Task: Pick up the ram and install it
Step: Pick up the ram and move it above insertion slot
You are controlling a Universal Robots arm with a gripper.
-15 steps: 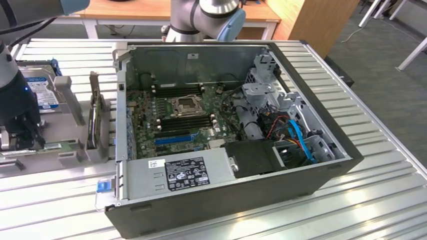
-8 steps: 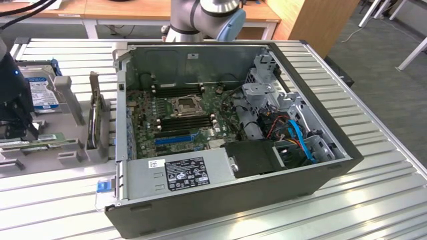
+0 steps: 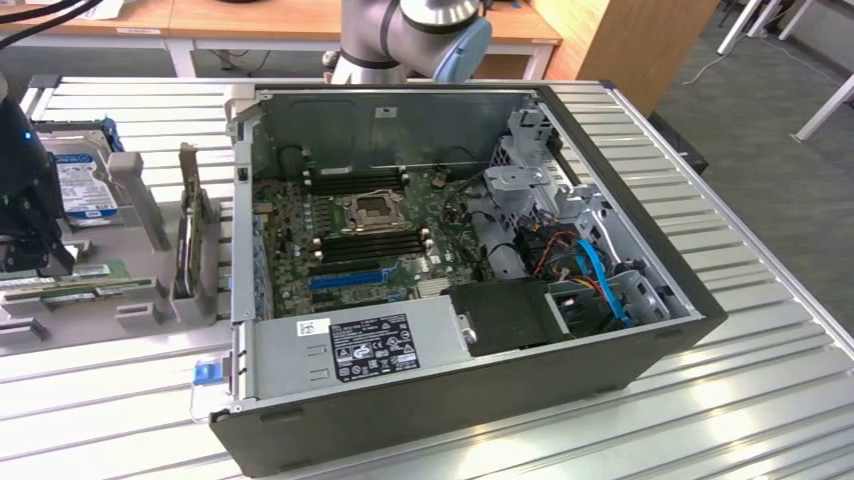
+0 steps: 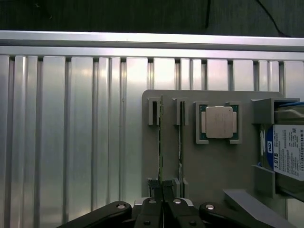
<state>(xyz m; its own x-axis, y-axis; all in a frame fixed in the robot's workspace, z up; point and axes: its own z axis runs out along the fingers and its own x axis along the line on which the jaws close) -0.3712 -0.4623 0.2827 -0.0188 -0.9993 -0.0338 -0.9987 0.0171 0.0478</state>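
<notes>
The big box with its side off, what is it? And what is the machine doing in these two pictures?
That box is a computer case lying open on a ribbed metal table, so you can see the green motherboard inside. The grey and blue tube at the top is a robot arm. This camera stands off to the side and watches.

The other picture comes from a camera on the arm's wrist, looking past its gripper, the black pincer. Beneath it is a grey holder with spare parts: a square processor chip, a hard drive and a thin memory stick standing on edge. The pincer is closed on a second stick, the ram, which is lifted out of its slot beside the other stick.
</notes>
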